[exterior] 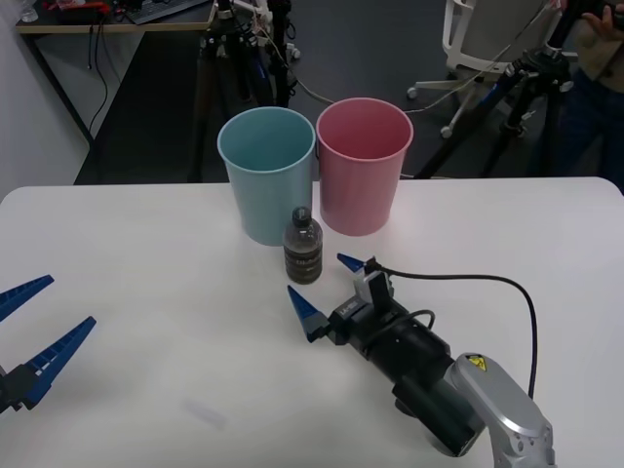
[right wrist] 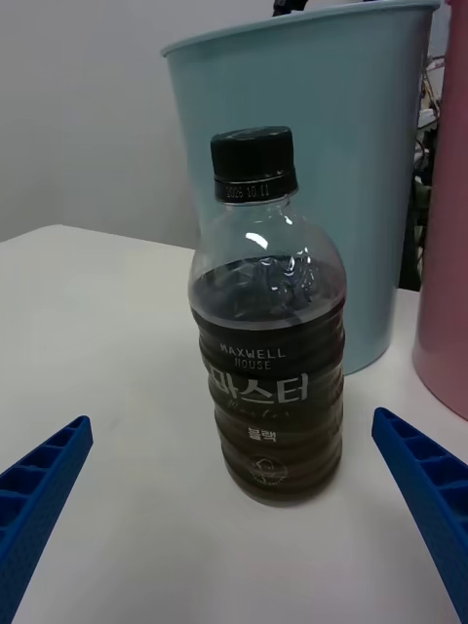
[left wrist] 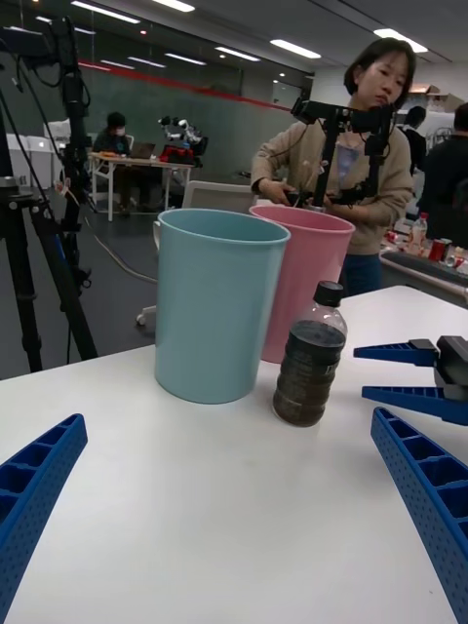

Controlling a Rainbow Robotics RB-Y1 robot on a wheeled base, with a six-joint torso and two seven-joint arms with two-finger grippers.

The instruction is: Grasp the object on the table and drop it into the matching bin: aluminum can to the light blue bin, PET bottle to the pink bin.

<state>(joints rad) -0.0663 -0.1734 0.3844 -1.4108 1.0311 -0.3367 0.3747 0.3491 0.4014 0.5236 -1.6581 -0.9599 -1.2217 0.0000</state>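
A small PET bottle with a black cap and dark brown labelled body stands upright on the white table, just in front of the gap between the light blue bin and the pink bin. My right gripper is open, low over the table, its blue fingers pointing at the bottle and stopping just short of it. My left gripper is open at the table's near left edge, far from the bottle.
A black cable loops over the table right of the right arm. Tripods and an office chair stand on the floor behind the table. Bare tabletop stretches left of the bottle.
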